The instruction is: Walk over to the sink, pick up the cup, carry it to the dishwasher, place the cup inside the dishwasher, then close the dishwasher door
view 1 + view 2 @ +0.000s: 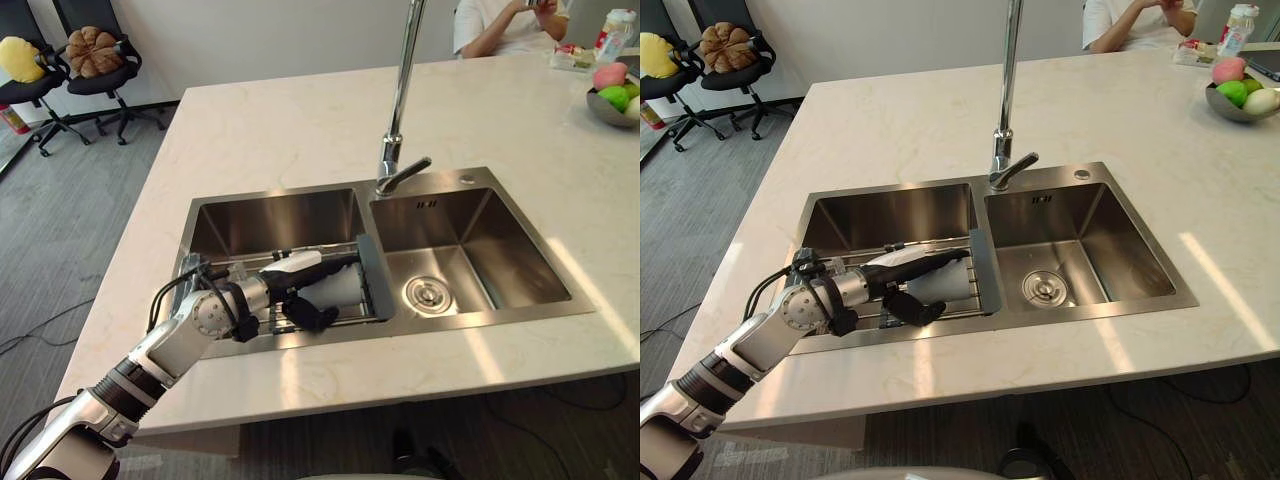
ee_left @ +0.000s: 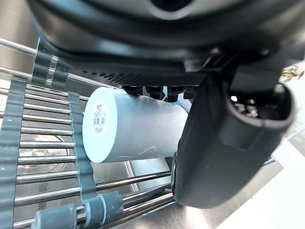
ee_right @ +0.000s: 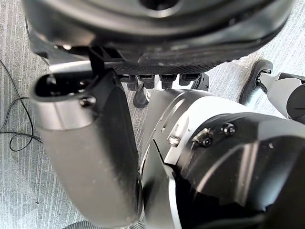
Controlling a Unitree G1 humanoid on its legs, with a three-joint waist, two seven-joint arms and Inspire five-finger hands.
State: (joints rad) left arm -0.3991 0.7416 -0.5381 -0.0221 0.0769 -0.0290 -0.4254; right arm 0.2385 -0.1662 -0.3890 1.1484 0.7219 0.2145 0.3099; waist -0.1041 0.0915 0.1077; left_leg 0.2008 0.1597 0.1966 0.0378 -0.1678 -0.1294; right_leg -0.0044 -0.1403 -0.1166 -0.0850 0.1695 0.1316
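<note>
A pale cup (image 2: pixel 128 126) lies on its side on a wire rack (image 1: pixel 372 275) across the left basin of the steel sink (image 1: pixel 270 215). My left hand (image 1: pixel 300 268) reaches into that basin from the near left. Its straight fingers (image 1: pixel 930 258) rest along the top of the cup (image 1: pixel 345 290), and the dark thumb (image 2: pixel 224 143) hangs down on the near side, close against the cup's wall. The cup's bottom faces away from the right basin. My right hand (image 3: pixel 86 143) hangs over the grey floor, fingers relaxed and holding nothing.
A tall tap (image 1: pixel 400 90) rises behind the divider between the basins. The right basin (image 1: pixel 470 250) has a drain. A bowl of fruit (image 1: pixel 610 95) stands at the counter's far right, where a person (image 1: pixel 500 25) sits. Two office chairs (image 1: pixel 95 60) stand at the far left.
</note>
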